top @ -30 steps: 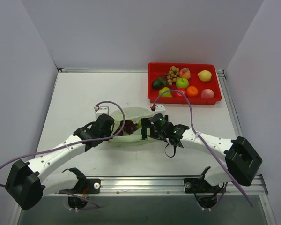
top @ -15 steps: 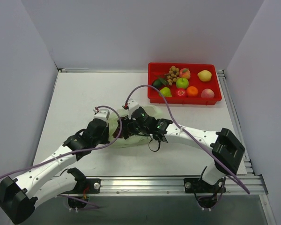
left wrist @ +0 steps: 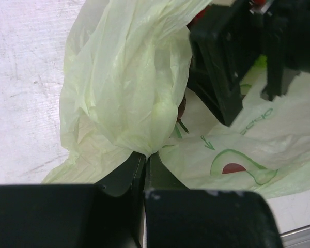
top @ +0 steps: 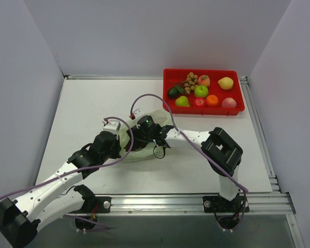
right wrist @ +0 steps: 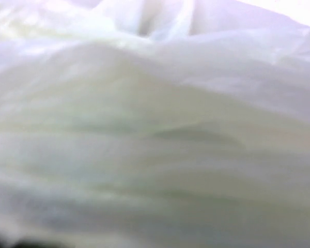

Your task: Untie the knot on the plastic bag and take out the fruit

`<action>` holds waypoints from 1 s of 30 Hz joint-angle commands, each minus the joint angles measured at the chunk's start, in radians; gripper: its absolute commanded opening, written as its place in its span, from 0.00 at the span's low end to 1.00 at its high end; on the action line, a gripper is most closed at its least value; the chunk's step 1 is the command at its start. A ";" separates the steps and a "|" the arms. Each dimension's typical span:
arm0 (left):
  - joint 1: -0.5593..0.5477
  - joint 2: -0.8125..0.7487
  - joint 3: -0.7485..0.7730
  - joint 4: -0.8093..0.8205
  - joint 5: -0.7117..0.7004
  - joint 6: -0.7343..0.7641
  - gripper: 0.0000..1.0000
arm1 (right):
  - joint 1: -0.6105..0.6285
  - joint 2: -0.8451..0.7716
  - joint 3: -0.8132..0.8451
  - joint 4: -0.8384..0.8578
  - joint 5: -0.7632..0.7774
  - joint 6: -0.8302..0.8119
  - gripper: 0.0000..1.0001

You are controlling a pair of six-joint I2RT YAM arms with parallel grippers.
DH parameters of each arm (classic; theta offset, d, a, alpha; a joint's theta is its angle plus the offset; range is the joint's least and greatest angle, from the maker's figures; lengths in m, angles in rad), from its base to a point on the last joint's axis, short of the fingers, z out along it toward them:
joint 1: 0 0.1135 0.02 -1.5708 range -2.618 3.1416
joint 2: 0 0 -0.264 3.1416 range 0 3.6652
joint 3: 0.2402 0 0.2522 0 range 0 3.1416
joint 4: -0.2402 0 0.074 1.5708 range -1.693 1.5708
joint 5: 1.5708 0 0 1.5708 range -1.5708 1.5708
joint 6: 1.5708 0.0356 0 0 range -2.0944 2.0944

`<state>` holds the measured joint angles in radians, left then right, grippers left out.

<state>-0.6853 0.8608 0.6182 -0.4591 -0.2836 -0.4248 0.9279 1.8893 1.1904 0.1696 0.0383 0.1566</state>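
A: Two arms meet at the plastic bag (top: 162,119), which lies near the middle of the counter (top: 82,108), almost touching the red tray (top: 166,85).

B: How is the left tool (left wrist: 145,157)?

A: It is pinched narrow on a bunched fold of the bag's film, which stands above it in a crumpled peak.

B: And the right tool (top: 143,133)?

A: It is down on the bag, just beside the left one. Its own camera shows only blurred pale plastic, but it is wide open.

B: Where is the fruit (top: 201,91)?

A: Several pieces sit in the tray at the far right, alongside a tan cluster (top: 190,81) and a yellow piece (top: 226,83). Beside the raised fold a small dark reddish shape peeks out, too little of it to name. An avocado print (left wrist: 236,166) shows on the flat part of the bag.

B: What of the knot?

A: I cannot pick it out.
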 commanded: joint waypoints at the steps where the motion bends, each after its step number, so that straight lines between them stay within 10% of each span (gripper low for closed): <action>1: 0.003 -0.025 -0.005 0.037 0.015 0.015 0.00 | -0.009 0.059 0.076 0.035 -0.029 -0.012 0.87; 4: 0.003 -0.025 -0.003 0.039 0.011 0.015 0.00 | -0.009 0.079 0.078 0.031 -0.058 -0.006 0.78; 12: 0.006 -0.017 0.003 0.033 -0.025 0.024 0.00 | -0.008 -0.038 -0.008 0.047 -0.120 -0.012 0.03; 30: 0.006 -0.003 0.029 0.031 -0.085 0.070 0.00 | 0.031 -0.453 -0.087 -0.096 -0.248 -0.066 0.00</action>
<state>-0.6853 0.8494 0.6128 -0.4595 -0.3626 -0.3859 0.9508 1.5253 1.0985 0.0856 -0.1791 0.1036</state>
